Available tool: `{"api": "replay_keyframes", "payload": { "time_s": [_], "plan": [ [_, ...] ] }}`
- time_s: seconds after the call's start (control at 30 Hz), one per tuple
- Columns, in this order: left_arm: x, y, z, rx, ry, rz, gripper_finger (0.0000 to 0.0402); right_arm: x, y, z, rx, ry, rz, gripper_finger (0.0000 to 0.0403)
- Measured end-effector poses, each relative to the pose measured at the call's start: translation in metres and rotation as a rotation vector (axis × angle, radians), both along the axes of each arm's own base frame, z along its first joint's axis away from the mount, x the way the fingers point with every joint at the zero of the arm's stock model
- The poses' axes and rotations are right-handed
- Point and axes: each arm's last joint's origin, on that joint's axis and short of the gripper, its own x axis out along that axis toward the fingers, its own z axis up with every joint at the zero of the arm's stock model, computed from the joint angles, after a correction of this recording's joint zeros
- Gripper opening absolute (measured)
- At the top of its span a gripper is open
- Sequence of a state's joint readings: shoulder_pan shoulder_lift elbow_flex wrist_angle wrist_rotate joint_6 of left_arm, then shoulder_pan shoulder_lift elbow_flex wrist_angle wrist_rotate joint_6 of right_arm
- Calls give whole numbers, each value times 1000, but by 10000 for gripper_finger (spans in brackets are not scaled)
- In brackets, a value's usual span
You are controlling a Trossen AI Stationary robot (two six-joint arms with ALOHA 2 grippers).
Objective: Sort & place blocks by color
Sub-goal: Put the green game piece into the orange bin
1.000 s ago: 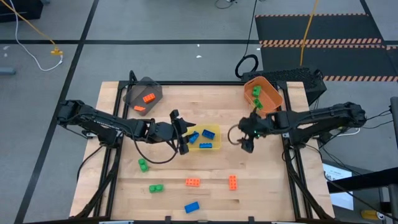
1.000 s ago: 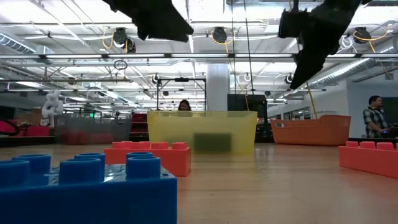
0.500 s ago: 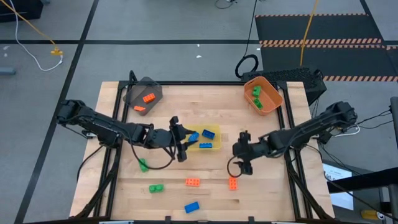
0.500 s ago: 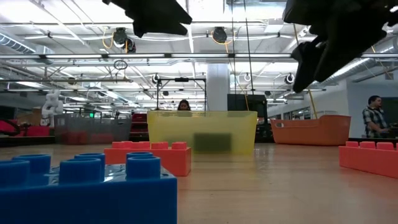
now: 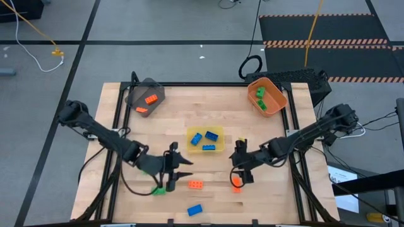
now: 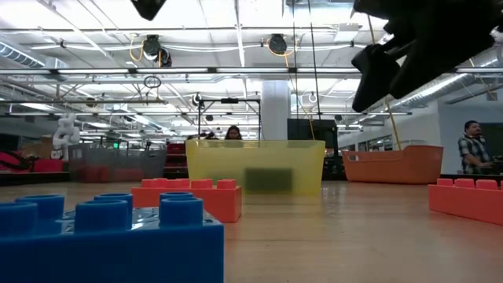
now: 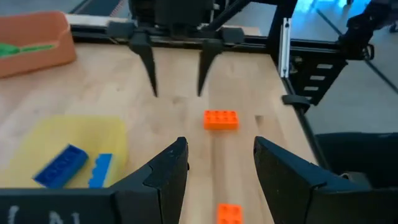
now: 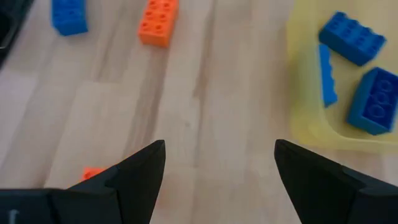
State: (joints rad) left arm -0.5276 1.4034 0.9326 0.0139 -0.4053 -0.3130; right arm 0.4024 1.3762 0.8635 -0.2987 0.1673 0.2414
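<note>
My left gripper [image 5: 178,168] hangs open over the near middle of the table, pointing toward the right edge, with nothing between its fingers [image 7: 217,165]. A green block [image 5: 159,190] lies just near of it. Facing it, my right gripper [image 5: 240,169] is open and tilted down above an orange block [image 5: 235,184], apart from it. Another orange block [image 5: 196,184] lies flat between the two grippers, and a blue block [image 5: 194,209] sits by the near edge. The yellow bin [image 5: 218,149] holds blue blocks.
The orange bin [image 5: 276,106] with green blocks stands at the far right. The grey bin [image 5: 151,86] with orange blocks stands at the far left. Bare wood lies between the yellow bin and the loose blocks. People show in the room behind [image 6: 474,149].
My left gripper has swung from beside the yellow bin toward the near edge and now points at the right arm. My right gripper has come from near the orange bin toward the near edge and the table's middle, sinking and rolling. No block has moved.
</note>
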Motion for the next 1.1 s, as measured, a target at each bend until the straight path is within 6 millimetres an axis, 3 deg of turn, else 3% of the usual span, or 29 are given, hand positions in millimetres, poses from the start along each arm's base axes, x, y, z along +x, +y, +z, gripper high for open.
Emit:
{"api": "replay_keyframes", "payload": {
  "time_s": [0.13,0.23,0.47,0.57,0.87,1.1],
  "plan": [
    [-3,-9,-12,-21,76,35,182,2,0,2,-15,-36,7,290],
    [-9,-6,-26,-54,235,123,182,3,-1,2,-32,-38,5,290],
    [-38,19,-49,-342,640,614,182,2,-15,-1,-151,-20,-132,290],
    [-49,21,-53,-433,788,742,182,3,-21,-1,-171,-16,-165,290],
    [-58,10,-53,-642,912,835,182,8,-41,-1,-232,-31,-281,290],
    [-76,17,-55,-601,1080,1025,181,16,-54,0,-271,-109,-312,290]
  ]
}}
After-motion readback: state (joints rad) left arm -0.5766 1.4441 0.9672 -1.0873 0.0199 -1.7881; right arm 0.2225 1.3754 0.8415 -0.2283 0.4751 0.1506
